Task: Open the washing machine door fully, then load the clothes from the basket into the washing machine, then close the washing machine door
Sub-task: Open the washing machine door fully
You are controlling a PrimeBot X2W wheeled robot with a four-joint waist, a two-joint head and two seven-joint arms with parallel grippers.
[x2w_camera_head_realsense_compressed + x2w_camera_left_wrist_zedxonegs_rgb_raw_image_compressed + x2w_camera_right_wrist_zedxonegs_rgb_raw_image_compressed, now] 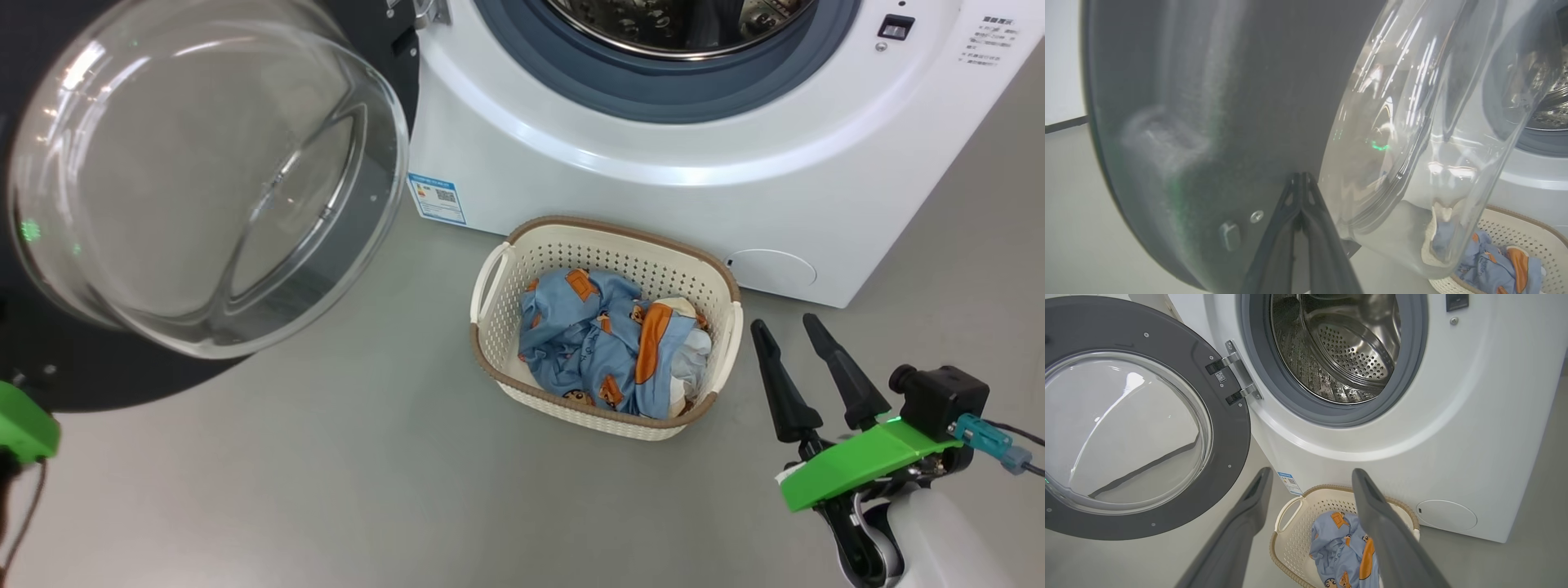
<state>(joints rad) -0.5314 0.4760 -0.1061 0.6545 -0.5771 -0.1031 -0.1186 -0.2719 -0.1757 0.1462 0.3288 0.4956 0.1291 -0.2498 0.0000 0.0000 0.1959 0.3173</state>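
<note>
While the left claw (pixel 1301 179), pressed together, sits at the washing machine door (pixel 1229 81), the spread right claw (pixel 784 324) is nearer the clothes (pixel 604 343), just left of it in the basket (pixel 571 224).

On your head view the washing machine (pixel 653 188) stands on the floor (pixel 326 490) at 12 to 1 o'clock, its drum (pixel 678 24) at the top edge. The washing machine door (pixel 122 380) hangs out from the machine's left side, at 9 to 10 o'clock, its window (pixel 204 171) bulging toward you. The basket (pixel 620 237) sits on the floor just before the machine, a little right of centre, with the clothes (pixel 588 343) in it. Your right hand (pixel 785 324) is at 4 o'clock, right of the basket and apart from it. On your left wrist view, your left hand (pixel 1300 177) points at the door's inner face, just left of the window
</note>
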